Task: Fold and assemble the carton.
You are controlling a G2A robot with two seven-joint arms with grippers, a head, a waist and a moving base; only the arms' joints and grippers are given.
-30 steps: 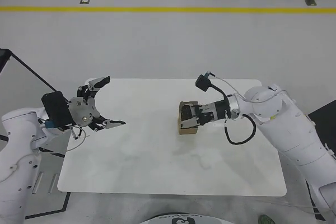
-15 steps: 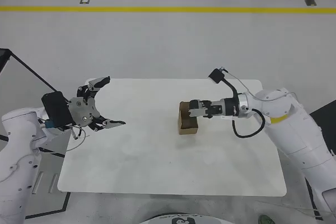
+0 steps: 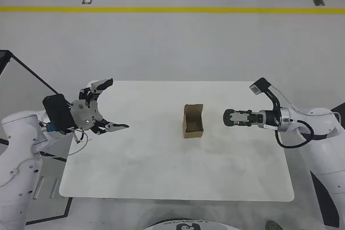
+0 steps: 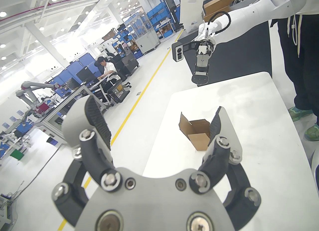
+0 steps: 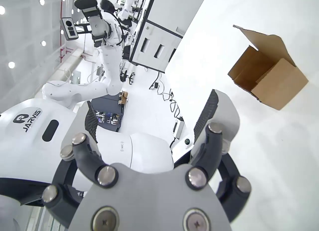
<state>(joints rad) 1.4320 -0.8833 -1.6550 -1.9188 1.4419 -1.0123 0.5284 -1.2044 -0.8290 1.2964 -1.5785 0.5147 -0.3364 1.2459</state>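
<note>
A small brown carton (image 3: 193,121) stands near the middle of the white table (image 3: 161,172), its box shape formed, one side open and a flap sticking out. My right gripper (image 3: 226,118) is open and hangs level with the carton, a short gap to its right, touching nothing. In the right wrist view the carton (image 5: 269,80) lies beyond the spread fingers (image 5: 209,110). My left gripper (image 3: 116,104) is open over the table's left part, far from the carton. The left wrist view has the carton (image 4: 197,132) past its gripper (image 4: 157,119), with nothing held.
The table's right edge lies under my right forearm. A black-framed stand (image 3: 23,69) is off the left side and a dark surface (image 3: 339,118) off the right. Bare tabletop runs in front of the carton and between it and the left gripper.
My right gripper has drawn back to the right, away from the carton it was at a second ago. The carton stays in place. The left arm has not moved.
</note>
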